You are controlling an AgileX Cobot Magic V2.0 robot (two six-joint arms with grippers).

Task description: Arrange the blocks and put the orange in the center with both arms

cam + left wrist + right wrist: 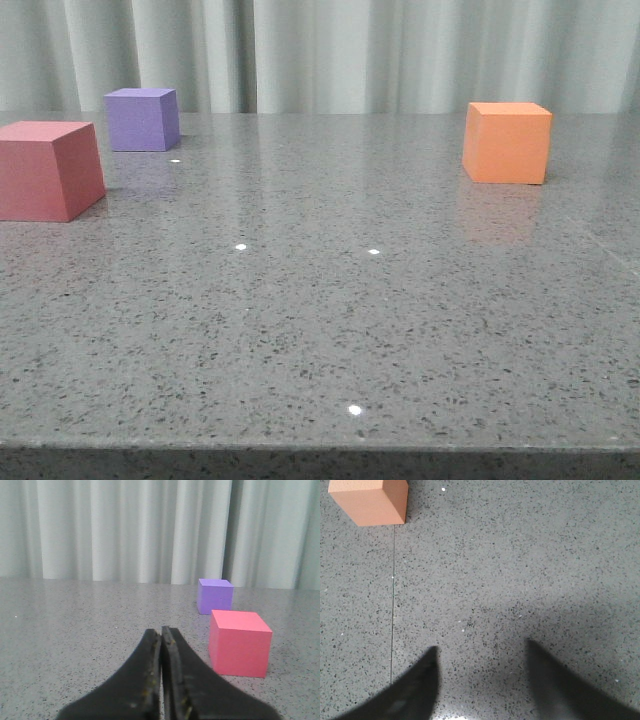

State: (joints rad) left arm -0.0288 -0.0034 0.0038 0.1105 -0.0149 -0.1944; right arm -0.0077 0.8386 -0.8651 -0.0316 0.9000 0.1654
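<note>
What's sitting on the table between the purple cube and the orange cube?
Nothing: in the front view, only bare speckled tabletop separates the purple cube from the orange cube.

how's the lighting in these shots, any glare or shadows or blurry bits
Front view: the polished granite table shows small bright light spots and a faint reflection below the orange cube. Left wrist view: the shut left pincer looks soft up close, while the reddish-pink cube and purple cube are clearer. Right wrist view: a broad shadow lies around the open right pincer, with glare at the frame edge.
</note>
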